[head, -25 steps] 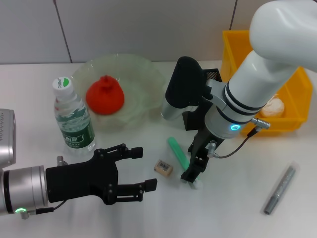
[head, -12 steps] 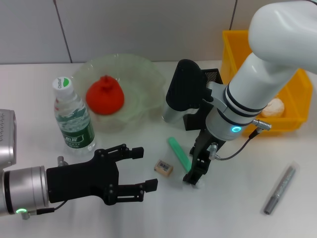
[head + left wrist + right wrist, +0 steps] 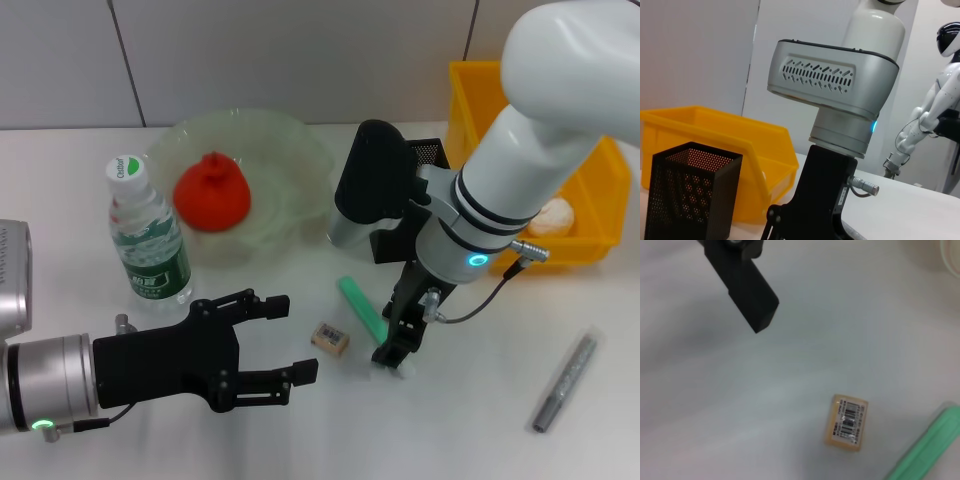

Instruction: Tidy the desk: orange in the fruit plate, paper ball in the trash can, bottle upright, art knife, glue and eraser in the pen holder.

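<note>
A white bench [image 3: 90,160] with a smooth matte top fills the foreground under even, soft light that casts faint shadows. Behind it rises a pale grey wall [image 3: 280,55] of large panels split by thin dark seams. A second white humanoid robot [image 3: 935,107] stands at the far side of the room.

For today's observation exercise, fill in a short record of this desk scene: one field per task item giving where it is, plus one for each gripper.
orange: in the fruit plate
paper ball: inside the trash can
bottle: upright, left of the fruit plate
eraser: flat on the desk, untouched
green stick: on the desk beside the eraser
pen holder: upright, left of the trash can
left gripper: open, near the eraser
right gripper: low at the green stick's end
</note>
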Controlling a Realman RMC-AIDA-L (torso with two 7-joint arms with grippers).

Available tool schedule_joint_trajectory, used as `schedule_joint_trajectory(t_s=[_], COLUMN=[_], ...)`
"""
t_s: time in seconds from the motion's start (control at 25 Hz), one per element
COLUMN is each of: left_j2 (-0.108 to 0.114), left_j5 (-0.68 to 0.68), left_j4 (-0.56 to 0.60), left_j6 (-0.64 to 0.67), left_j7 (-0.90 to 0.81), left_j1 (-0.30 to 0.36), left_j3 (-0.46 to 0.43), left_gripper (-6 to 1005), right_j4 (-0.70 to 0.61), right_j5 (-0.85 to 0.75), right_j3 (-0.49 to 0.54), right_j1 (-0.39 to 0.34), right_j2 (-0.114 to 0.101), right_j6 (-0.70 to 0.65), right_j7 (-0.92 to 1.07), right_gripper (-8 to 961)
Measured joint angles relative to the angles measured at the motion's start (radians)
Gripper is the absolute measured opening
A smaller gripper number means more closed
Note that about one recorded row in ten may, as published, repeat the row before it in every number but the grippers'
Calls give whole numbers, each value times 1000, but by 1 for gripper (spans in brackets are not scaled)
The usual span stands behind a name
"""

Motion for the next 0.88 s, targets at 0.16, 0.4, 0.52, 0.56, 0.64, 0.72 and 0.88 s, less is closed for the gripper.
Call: schedule_joint_trajectory(t_s=[0.16, 0.4, 0.52, 0.56, 0.64, 0.72, 0.88], left_j2=[0, 0, 0, 0, 0, 0, 0], left_j5=[0, 0, 0, 0, 0, 0, 0], left_j4=[1, 0, 0, 0, 0, 0, 0], left_j6=[0, 0, 0, 0, 0, 0, 0], left_j7=[-1, -1, 0, 0, 0, 0, 1], left_j1=[0, -1, -1, -1, -1, -1, -2], left_j3=[-1, -3, -4, -4, -4, -4, -5], left_gripper=[875, 875, 875, 875, 875, 875, 876], right_j4=[2, 3, 1, 1, 1, 3, 4], right_j5=[0, 0, 0, 0, 0, 0, 0], right_j3=[0, 0, 0, 0, 0, 0, 0], right_j1=[3, 4, 4, 4, 5, 6, 6], right_j2=[-1, -2, -3, -3, -3, -3, -2], right_j6=[-7, -9, -9, -9, -10, -11, -18], right_j7=[0, 1, 6, 7, 8, 8, 8], right_gripper=[668, 411, 412, 412, 412, 412, 413])
